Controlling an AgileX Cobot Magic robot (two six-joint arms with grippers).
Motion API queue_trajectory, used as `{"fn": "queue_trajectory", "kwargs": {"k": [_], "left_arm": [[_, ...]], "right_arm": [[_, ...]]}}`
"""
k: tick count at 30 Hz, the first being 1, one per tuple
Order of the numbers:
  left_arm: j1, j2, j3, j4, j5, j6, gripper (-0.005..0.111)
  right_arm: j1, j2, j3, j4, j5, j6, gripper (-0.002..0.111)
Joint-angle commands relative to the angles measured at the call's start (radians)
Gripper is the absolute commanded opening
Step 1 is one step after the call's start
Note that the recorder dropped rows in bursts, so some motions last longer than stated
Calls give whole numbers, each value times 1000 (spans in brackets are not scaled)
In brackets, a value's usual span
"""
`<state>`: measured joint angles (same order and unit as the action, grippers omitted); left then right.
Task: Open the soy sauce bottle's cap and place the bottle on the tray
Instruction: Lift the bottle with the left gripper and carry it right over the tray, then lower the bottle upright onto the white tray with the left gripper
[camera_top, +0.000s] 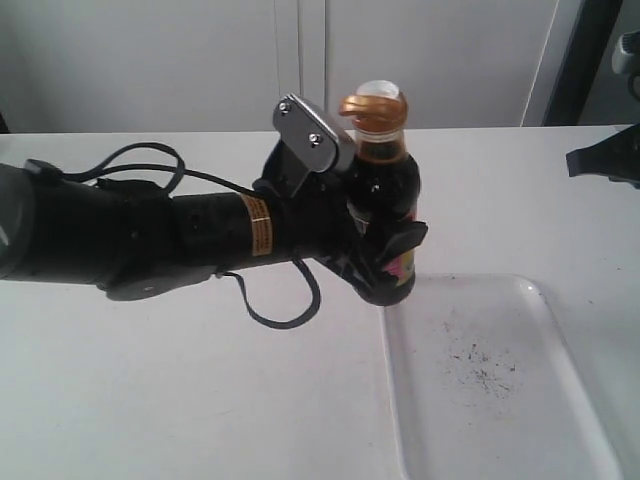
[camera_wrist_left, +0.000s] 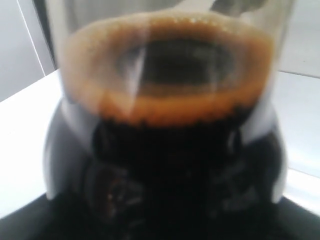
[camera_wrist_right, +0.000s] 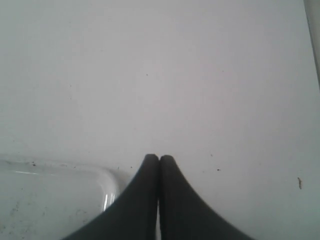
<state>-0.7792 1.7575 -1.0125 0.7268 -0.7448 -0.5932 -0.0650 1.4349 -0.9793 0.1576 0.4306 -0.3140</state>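
The soy sauce bottle (camera_top: 388, 185) stands upright in my left gripper (camera_top: 385, 255), which is shut on its lower body from the left. The bottle's base is at the far left corner of the tray (camera_top: 560, 340); I cannot tell whether it touches. On the golden cap (camera_top: 375, 108) a whitish inside shows at the top, so the lid looks flipped up. In the left wrist view the bottle (camera_wrist_left: 170, 100) fills the picture, with foam on the dark liquid. My right gripper (camera_wrist_right: 159, 159) is shut on nothing, over the table beside a tray corner (camera_wrist_right: 50, 200).
The white table (camera_top: 150, 400) runs left of and behind the tray. A black cable loop (camera_top: 283, 318) hangs under the left arm. At the exterior view's right edge is the right arm's dark end (camera_top: 605, 160). Dark specks (camera_top: 485, 365) lie on the tray floor.
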Motion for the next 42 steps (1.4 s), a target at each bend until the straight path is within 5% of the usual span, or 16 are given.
{"fn": "queue_trajectory", "kwargs": {"k": [1, 23, 42], "left_arm": [[-42, 18, -76, -7, -39, -17, 0], [-159, 187, -282, 45, 75, -91, 0], [-188, 260, -345, 51, 114, -92, 0]], "right_arm": [[-6, 35, 5, 4, -10, -5, 0], [-6, 44, 5, 5, -25, 17, 0], [-6, 44, 5, 8, -29, 23, 0]]}}
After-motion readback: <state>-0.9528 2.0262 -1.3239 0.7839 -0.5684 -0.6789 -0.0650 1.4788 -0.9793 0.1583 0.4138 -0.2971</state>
